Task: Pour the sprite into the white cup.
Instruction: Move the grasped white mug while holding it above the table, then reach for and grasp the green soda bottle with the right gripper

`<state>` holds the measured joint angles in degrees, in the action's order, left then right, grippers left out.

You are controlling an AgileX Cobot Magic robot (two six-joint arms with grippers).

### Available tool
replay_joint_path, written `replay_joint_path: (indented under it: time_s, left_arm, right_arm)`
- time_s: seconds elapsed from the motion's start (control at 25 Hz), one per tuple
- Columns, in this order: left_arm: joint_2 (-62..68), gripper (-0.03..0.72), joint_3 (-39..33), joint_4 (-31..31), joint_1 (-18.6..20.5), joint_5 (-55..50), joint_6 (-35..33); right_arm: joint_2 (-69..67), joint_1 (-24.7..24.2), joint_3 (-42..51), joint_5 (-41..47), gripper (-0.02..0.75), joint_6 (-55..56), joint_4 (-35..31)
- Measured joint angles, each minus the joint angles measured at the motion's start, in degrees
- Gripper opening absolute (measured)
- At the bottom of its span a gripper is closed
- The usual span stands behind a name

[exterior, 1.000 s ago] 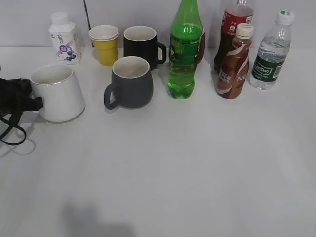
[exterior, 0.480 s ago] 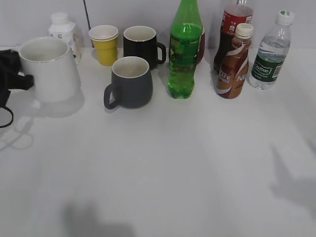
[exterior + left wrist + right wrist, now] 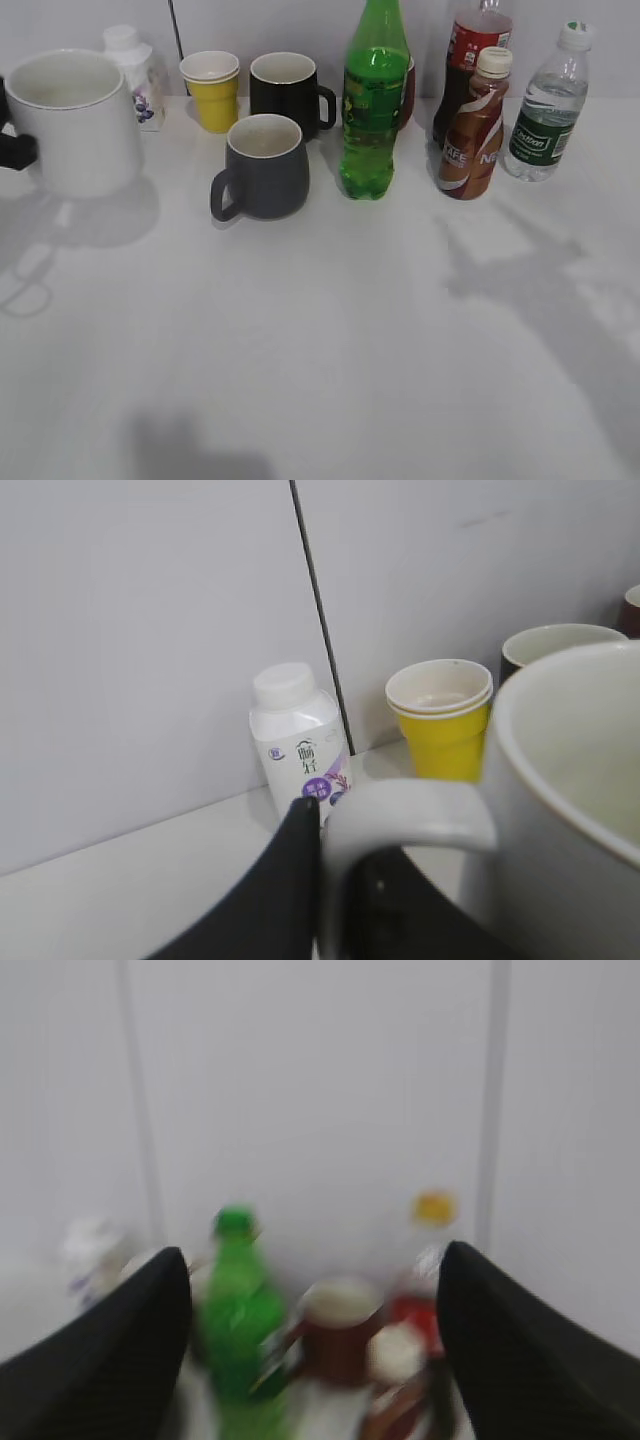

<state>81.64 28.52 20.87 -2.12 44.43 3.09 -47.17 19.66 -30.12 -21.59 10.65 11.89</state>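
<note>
While the white cup [image 3: 75, 120] hangs upright above the table [image 3: 320, 350] at the far left of the exterior view, casting its shadow on the surface below, the left gripper [image 3: 335, 880] is clamped on the cup's handle [image 3: 410, 815]: in the left wrist view one dark finger [image 3: 265, 900] lies outside the handle and the other sits inside the loop, with the cup body filling the right of that view. Only a dark bit of this gripper shows at the left edge of the exterior view. Behind the cup stand a small white carton bottle [image 3: 130, 70] and a yellow paper cup [image 3: 212, 90]. The sprite [image 3: 373, 100] stands upright at the back middle of the table, well apart from the cup, with a grey mug [image 3: 265, 168] and a black mug [image 3: 288, 95] between them. The right gripper [image 3: 315, 1360] is spread wide, holding nothing; its blurred view shows the sprite [image 3: 238, 1310] ahead, between the two fingers and nearer the left one, not touching either.
</note>
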Motion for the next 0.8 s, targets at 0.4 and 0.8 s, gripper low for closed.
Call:
replay_joint_path:
  time_s: [0.4, 0.8]
  left_arm:
    - [-3.7, 0.043, -0.6, 2.4, 0.0, -2.8, 0.0]
    - [-6.5, 0.043, -0.6, 2.5, 0.0, -3.0, 0.0]
  right_arm:
    - [-34.9, 8.1, 2.2, -24.7, 0.573, -0.5, -2.6]
    - [-53.9, 8.1, -6.3, -31.1, 0.648, -3.1, -4.7]
